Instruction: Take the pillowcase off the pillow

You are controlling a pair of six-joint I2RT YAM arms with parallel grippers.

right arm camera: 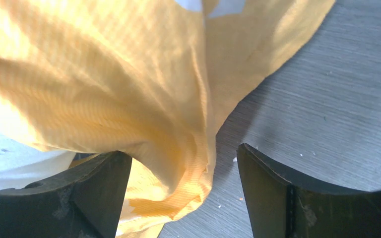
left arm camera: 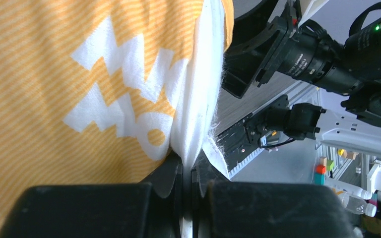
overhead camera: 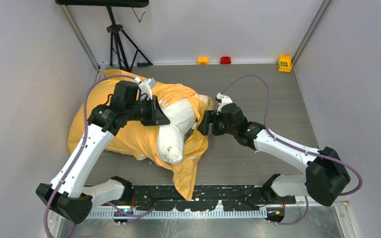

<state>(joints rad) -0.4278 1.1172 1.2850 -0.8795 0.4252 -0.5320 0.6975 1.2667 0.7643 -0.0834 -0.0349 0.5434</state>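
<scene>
Jaws of the left gripper [left arm camera: 187,171] are pressed fully together on a thin fold of white cloth, which looks to be the pillow [overhead camera: 178,129]. Jaws of the right gripper [right arm camera: 178,198] stand wide apart. Orange cloth lies loose between the two dark fingers [right arm camera: 99,193], and nothing is clamped.

I count one pillow, one pillowcase [overhead camera: 129,139], two arms and three small blocks on the far edge: an orange-yellow block [overhead camera: 203,60], a red block [overhead camera: 225,60] and a yellow block [overhead camera: 285,62]. One tripod [overhead camera: 121,44] stands at the upper left.

The pillowcase is thin, crinkled and finely striped orange with white print. It covers the left part of the pillow. The plump white part comes out at the centre of the top view, wrinkled, with small dark specks.

One flap of the pillowcase reaches the near edge of the table [overhead camera: 258,89] at the lower centre. On the left the cloth lies close to the wall. To the right of the pillow the grey wood-grain board shows bare up to the right wall.
</scene>
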